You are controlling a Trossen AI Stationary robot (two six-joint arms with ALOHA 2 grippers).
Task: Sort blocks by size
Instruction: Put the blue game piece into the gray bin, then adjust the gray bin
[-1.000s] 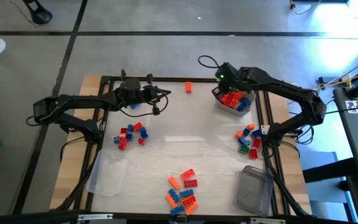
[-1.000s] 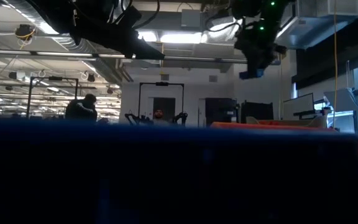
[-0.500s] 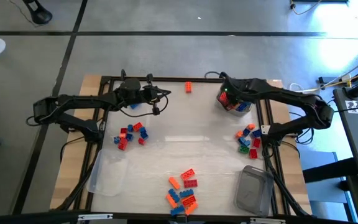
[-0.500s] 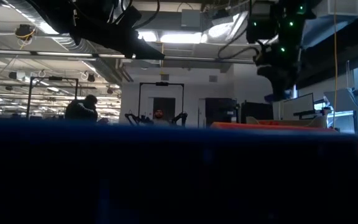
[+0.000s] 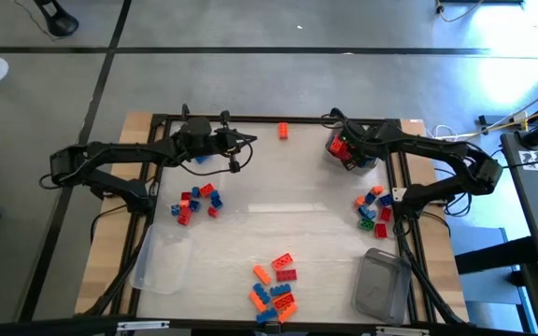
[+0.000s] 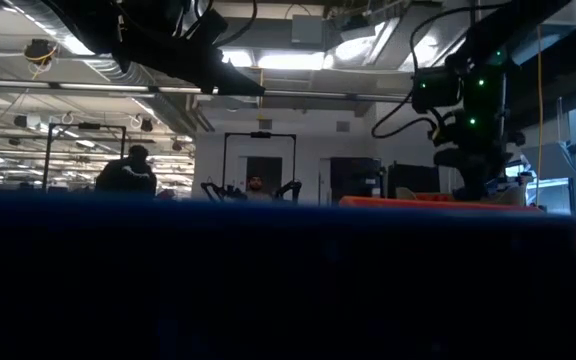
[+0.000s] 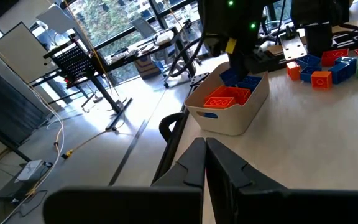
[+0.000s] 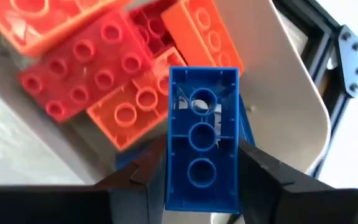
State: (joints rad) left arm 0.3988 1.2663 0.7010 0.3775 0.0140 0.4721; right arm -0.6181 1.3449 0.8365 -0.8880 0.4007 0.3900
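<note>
At the near edge of the table [image 5: 278, 187], a pile of red, orange and blue blocks [image 5: 275, 283] is lying in the middle. A clear tub [image 5: 382, 285] is sitting at the near right corner, and a clear flat lid [image 5: 164, 261] is lying at the near left.

A bit farther back, a small bunch of red and blue blocks [image 5: 197, 202] is lying on the left side. Another bunch of orange, blue, red and green blocks [image 5: 374, 207] is lying on the right side, next to the table's frame.

Farther still, the left gripper [image 5: 247, 143] is hanging over the far left part of the table with its fingers pressed together and nothing between them. A blue block is lying under that arm.

At the far right, a white bin [image 7: 229, 111] is sitting near the table's edge. It is holding red, orange and blue blocks. The right gripper [image 8: 202, 180] is hanging right over this bin. Its 2 fingers are squeezing a long blue block [image 8: 202, 146] by its sides, with the hollow underside of the block facing the wrist camera. The block is above the red and orange blocks [image 8: 114, 68] in the bin.

At the far edge, 1 orange block [image 5: 283, 131] is lying alone, well apart from the others.
</note>
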